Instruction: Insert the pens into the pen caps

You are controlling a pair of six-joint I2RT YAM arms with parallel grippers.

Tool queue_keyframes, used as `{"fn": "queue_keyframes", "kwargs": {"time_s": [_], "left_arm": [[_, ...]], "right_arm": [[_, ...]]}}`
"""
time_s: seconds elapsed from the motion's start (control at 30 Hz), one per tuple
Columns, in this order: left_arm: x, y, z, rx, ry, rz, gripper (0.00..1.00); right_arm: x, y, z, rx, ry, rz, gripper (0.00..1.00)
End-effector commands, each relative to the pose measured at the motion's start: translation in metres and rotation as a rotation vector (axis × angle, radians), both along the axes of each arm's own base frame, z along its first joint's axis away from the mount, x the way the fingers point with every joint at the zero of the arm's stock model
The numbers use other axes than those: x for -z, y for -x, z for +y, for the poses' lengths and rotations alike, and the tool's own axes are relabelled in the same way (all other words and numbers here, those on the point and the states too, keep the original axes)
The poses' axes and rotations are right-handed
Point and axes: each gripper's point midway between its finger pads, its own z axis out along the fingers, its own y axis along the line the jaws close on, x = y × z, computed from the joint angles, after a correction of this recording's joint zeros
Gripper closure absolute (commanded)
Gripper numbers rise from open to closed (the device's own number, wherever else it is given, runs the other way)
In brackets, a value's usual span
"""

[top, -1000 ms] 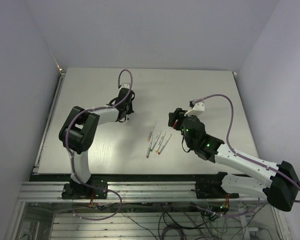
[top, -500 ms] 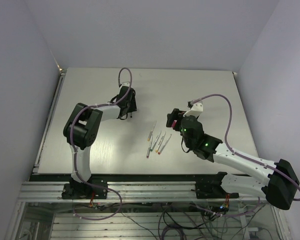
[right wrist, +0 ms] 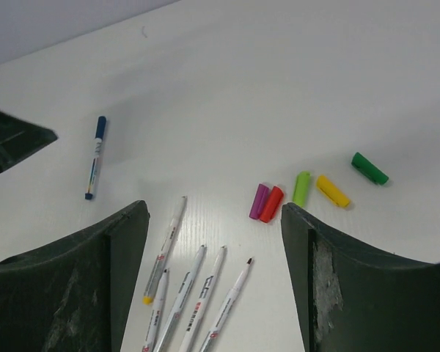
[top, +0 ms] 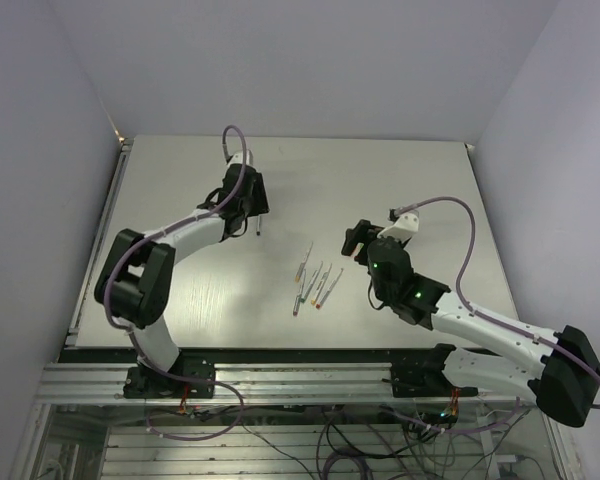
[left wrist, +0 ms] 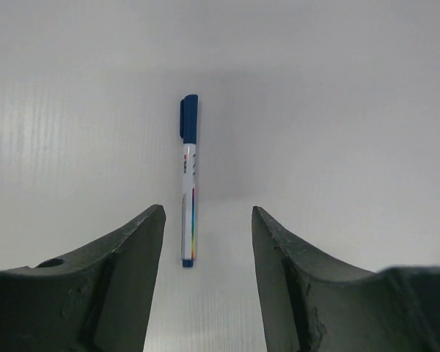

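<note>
My left gripper has its dark matte fingers spread, and the near end of the blue pen lies between them. The pen is a slim white barrel with a rainbow stripe and a clipped blue cap. It lies flat on the faintly ribbed table, well left of the fan of bare pens. My right gripper is likewise spread, over that fan. Just right of the fan lie five stubby glossy caps: purple touching red, then lime, yellow and green.
</note>
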Motion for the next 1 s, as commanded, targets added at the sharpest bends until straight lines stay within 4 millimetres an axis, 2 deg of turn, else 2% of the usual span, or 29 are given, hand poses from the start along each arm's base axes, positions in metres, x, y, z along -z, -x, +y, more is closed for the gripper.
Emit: {"fn": "queue_keyframes", "kwargs": {"time_s": [0.0, 0.1, 0.27, 0.5, 0.73, 0.97], "left_arm": [[-0.012, 0.022, 0.002, 0.007, -0.007, -0.015, 0.39], [-0.021, 0.038, -0.006, 0.041, -0.049, -0.042, 0.40], [-0.023, 0.067, -0.046, 0.190, -0.103, -0.072, 0.40], [0.005, 0.087, -0.092, 0.349, -0.130, -0.040, 0.43], [0.031, 0.093, -0.115, 0.413, -0.180, 0.003, 0.47], [0.043, 0.104, -0.131, 0.460, -0.189, 0.022, 0.48]], "right_arm": [[0.002, 0.002, -0.020, 0.088, -0.037, -0.007, 0.27], [0.003, 0.005, -0.026, 0.098, -0.045, -0.010, 0.27], [0.008, 0.009, -0.042, 0.152, -0.033, -0.004, 0.34], [0.016, 0.015, -0.059, 0.216, -0.031, 0.021, 0.39], [0.017, 0.018, -0.062, 0.223, -0.041, 0.021, 0.40], [0.022, 0.016, -0.059, 0.219, -0.036, 0.028, 0.42]]}}
